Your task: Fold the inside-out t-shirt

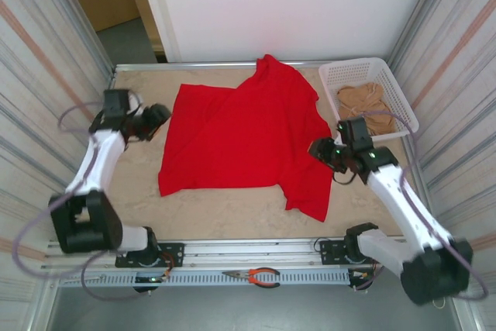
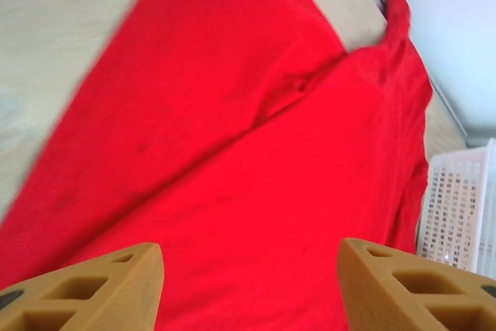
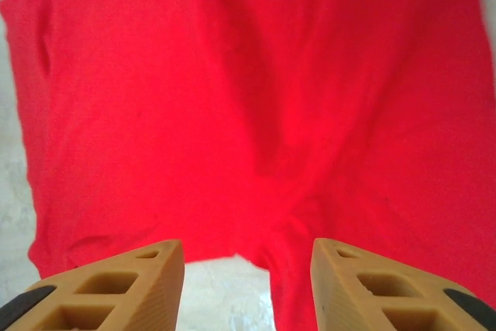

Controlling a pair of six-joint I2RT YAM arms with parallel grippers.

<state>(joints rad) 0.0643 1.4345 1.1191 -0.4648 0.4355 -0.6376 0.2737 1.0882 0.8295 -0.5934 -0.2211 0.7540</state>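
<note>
surface: beige table (image 1: 217, 215) | on it: red t-shirt (image 1: 248, 137) spread | white basket (image 1: 341, 75) far-right corner

There is one red t-shirt (image 1: 248, 137) and one desk (image 1: 225, 218). There is one white basket (image 1: 350, 72), with one tan garment (image 1: 370, 103) in it. One pair of pliers (image 1: 260, 275) lies by the near rail. There are two arms, the left arm (image 1: 97, 164) and the right arm (image 1: 403, 199). There are two end effectors, the left end effector (image 1: 160, 118) and the right end effector (image 1: 315, 147). Each wrist view shows two tan fingers (image 2: 93, 288), four in all.
</note>
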